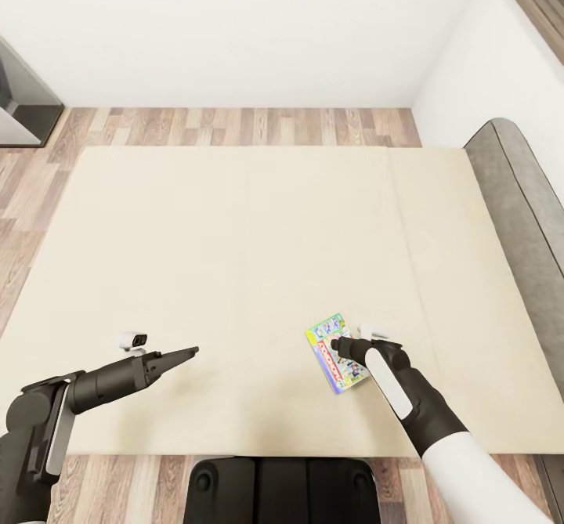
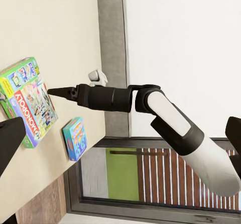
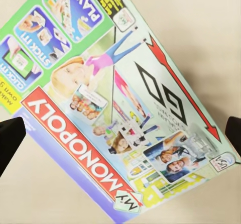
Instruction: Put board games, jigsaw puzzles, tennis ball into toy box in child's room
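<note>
Right gripper hovered low over the Monopoly box, fingers spread wide at either side of the lid in the right wrist view, nothing held. Left gripper hung empty above the cream bed; its fingers looked parted, though poorly seen. Box lay flat near the bed's near edge. Second board game lay beside it. Beyond: wood floor, white wall.
</note>
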### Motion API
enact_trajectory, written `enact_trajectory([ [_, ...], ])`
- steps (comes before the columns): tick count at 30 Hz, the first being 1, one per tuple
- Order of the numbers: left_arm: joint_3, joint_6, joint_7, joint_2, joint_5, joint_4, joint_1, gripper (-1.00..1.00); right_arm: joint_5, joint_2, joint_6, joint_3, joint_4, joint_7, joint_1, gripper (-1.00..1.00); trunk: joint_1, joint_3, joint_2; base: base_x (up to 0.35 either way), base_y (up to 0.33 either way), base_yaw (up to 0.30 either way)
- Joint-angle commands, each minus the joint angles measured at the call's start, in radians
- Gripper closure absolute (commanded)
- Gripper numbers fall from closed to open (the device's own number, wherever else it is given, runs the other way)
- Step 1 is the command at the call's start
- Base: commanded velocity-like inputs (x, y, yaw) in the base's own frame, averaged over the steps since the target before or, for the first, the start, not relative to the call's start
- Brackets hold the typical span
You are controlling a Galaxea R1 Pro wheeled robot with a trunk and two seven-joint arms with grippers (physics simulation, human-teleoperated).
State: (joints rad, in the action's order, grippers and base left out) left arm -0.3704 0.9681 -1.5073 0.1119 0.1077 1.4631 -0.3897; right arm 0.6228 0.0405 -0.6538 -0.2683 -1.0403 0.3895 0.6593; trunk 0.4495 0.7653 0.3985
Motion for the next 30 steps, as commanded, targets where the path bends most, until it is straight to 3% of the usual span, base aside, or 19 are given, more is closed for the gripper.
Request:
enact_trajectory([
  [1,0.0,0.011,-0.004,0.0,0.0,0.0,-0.001,-1.0,0.01,0.001,-0.001,-0.004,-0.001,0.01,0.001,-1.0,0.001,0.002,0.002,0.0,0.0,0.0],
  [13,0.0,0.011,-0.004,0.0,0.0,0.0,0.0,-1.0,0.012,0.002,-0.007,-0.003,-0.001,0.01,0.002,-1.0,0.001,0.016,0.002,0.0,0.0,0.0],
  [30,0.001,0.011,-0.004,0.0,0.0,0.0,-0.001,-1.0,0.009,0.009,-0.095,0.0,0.0,0.0,0.012,-1.0,0.001,0.044,0.002,0.0,0.0,0.0],
])
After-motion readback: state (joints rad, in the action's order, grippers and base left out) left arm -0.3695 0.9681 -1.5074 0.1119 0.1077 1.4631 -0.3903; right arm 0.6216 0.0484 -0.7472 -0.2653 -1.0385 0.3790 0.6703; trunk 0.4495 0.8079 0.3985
